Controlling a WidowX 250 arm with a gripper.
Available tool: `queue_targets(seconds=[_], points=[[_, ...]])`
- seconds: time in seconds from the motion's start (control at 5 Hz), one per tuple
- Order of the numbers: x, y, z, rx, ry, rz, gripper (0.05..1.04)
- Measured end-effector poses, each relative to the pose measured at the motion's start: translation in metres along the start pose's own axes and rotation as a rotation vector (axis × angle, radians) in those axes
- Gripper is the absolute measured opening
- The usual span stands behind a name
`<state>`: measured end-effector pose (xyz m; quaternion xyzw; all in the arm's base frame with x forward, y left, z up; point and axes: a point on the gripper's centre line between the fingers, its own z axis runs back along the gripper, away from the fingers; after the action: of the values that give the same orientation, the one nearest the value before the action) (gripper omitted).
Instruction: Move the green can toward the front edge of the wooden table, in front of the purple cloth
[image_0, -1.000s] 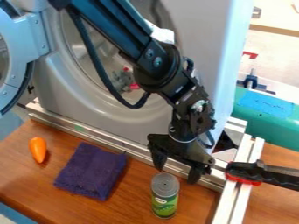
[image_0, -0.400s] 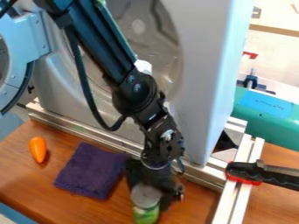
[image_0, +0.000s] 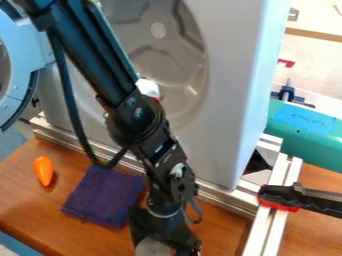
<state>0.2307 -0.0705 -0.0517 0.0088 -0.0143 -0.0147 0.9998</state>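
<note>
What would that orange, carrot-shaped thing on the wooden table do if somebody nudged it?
The orange, carrot-shaped thing would probably roll, since its sides are rounded. It would likely swing round in a curve rather than go straight, because it tapers towards one end. Its smooth, shiny surface suggests it might be a bit slippery to pick up.

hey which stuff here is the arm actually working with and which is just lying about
In the work:
black gripper
grey-topped can, right at the gripper

Just lying about:
purple cloth
orange vegetable-shaped thing
</note>
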Motion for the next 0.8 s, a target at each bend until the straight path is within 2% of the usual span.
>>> queue_targets(seconds=[0.2, 0.4, 0.6, 0.8], points=[[-0.006, 0.001, 0.000, -0.004, -0.013, -0.005, 1.000], [0.002, 0.004, 0.008, 0.008, -0.081, -0.014, 1.000], [0.011, 0.012, 0.030, 0.034, -0.168, 0.007, 1.000], [0.015, 0.027, 0.053, 0.048, -0.215, 0.061, 1.000]])
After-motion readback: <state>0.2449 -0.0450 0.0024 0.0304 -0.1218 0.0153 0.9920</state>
